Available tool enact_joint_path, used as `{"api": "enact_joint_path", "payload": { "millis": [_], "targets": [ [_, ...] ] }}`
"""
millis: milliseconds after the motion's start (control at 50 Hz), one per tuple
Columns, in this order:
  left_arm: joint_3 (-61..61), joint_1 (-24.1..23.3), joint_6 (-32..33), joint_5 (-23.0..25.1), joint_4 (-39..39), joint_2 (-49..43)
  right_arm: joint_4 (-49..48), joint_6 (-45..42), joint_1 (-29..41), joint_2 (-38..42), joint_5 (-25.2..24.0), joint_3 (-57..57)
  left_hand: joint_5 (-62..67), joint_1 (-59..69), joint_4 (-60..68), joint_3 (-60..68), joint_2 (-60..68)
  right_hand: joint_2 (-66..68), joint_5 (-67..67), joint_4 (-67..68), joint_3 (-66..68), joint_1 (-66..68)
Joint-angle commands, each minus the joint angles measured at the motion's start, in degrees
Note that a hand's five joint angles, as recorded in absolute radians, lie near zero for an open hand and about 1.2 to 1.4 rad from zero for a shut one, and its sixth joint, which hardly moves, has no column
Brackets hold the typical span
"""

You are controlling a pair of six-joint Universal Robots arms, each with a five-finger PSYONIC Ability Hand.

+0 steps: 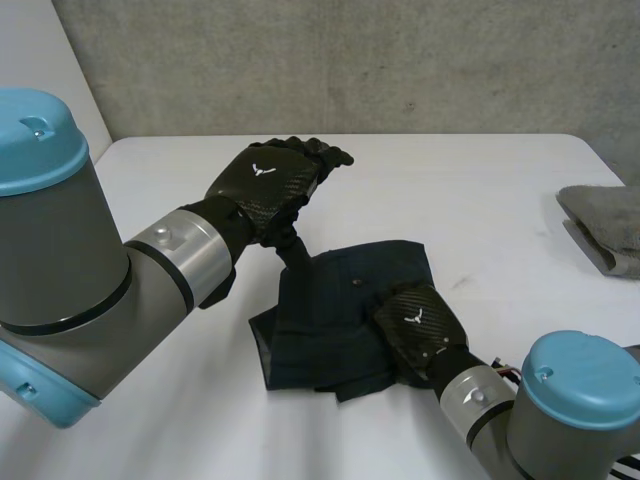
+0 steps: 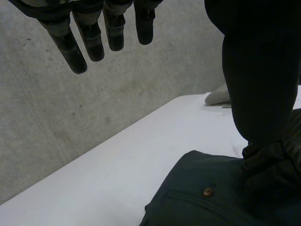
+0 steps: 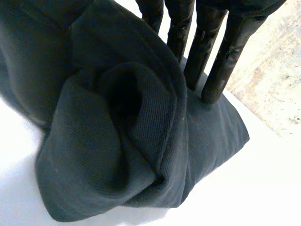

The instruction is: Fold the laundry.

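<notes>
On the white table (image 1: 480,190), centre: dark garment (image 1: 320,320), right hand on it.
Left hand (image 1: 265,185) is raised above the table's far side; its fingers (image 2: 89,42) are straight and together, clear of the cloth. Right hand (image 1: 420,325) lies flat on the garment's near right part, fingers (image 3: 202,52) straight, tips pressing down, with a bunched roll of cloth under the palm. Small button (image 2: 207,191) shows on the flat part of the garment. Folded grey towel (image 1: 605,225) lies at the table's right edge, well apart from the garment.
</notes>
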Motion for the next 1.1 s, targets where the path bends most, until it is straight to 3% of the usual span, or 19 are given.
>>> {"api": "enact_joint_path", "payload": {
  "millis": [20, 140, 260, 540, 780, 1100],
  "targets": [
    [-0.1, 0.0, -0.1, 0.0, 0.0, 0.1, 0.2, 0.0, -0.4, 2.1, -0.4, -2.7, -2.0, 0.2, -0.8, -1.1, -0.8, 27.0, 30.9, 27.6, 27.5, 34.4],
    [-0.2, 0.1, -0.1, -0.1, -0.1, 0.0, 1.2, -0.8, -0.6, 2.0, -0.5, -4.9, -2.0, 0.2, -0.8, -1.1, -0.8, 34.1, 38.0, 34.7, 34.6, 41.4],
    [-0.9, 0.4, 0.0, -0.1, 0.1, 0.0, 1.2, -6.9, -2.5, 1.1, -1.0, -5.2, -1.8, 0.4, -0.6, -1.0, -0.6, 41.9, 45.8, 42.5, 42.4, 49.3],
    [-1.1, 0.5, 0.0, -0.1, 0.1, -0.5, 2.7, -19.6, -24.2, 1.1, -12.4, -11.7, -1.8, 0.4, -0.6, -1.0, -0.6, 41.9, 45.8, 42.5, 42.4, 49.3],
    [-1.8, 0.6, 0.0, -0.3, 0.2, -1.2, 8.5, -19.9, -36.6, 8.5, -18.2, -23.6, -1.6, 0.5, -0.5, -0.8, -0.5, 41.9, 45.8, 42.5, 42.4, 49.3],
    [-1.9, 0.7, 0.1, -0.5, 0.2, -1.9, 12.3, -15.5, -38.6, 15.7, -25.8, -47.0, -1.6, 0.5, -0.5, -0.8, -0.5, 41.9, 45.8, 42.5, 42.4, 49.3]
  ]
}}
